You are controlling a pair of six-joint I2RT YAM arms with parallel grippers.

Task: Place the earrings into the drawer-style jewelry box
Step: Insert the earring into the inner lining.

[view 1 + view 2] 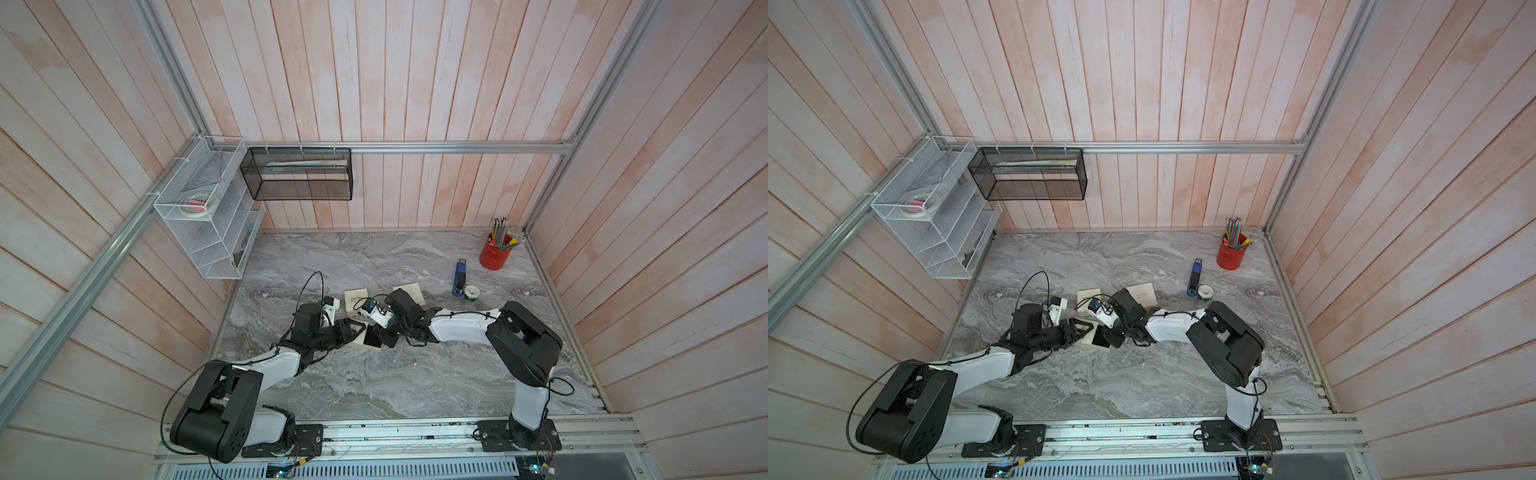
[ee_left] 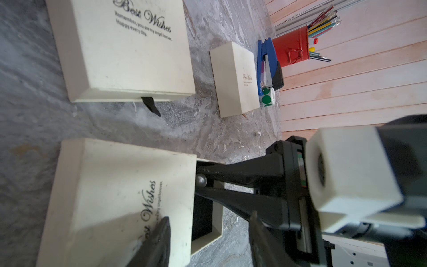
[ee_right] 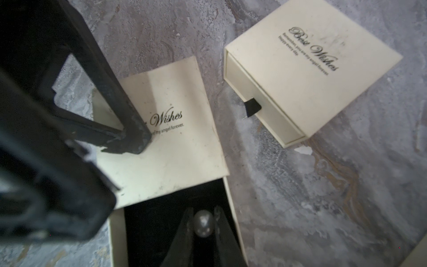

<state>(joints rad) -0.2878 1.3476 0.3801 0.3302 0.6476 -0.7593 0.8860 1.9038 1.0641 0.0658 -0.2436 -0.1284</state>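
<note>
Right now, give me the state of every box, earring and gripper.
Near box: drawer pulled out.
Black-tab box: shut.
Far box: looks shut.
Held earring: gripped over the drawer.
Loose earring: lying on the table.
Right gripper: shut on held earring.
Left gripper: open, finger on near box.

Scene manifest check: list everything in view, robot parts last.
open jewelry box: 1, cream, mid table, drawer out
closed jewelry boxes: 2, cream, behind it
pearl earring: 1, pale, over the drawer
loose pearl: 1, pale, on table
stapler: 1, blue, rear right
sticker roll: 1, green dots, by stapler
pencil cup: 1, red, rear corner
wire rack: 1, white, left wall
mesh basket: 1, black, back wall
left gripper: 1, black, open, at open jewelry box
right gripper: 1, black, shut on pearl earring
</note>
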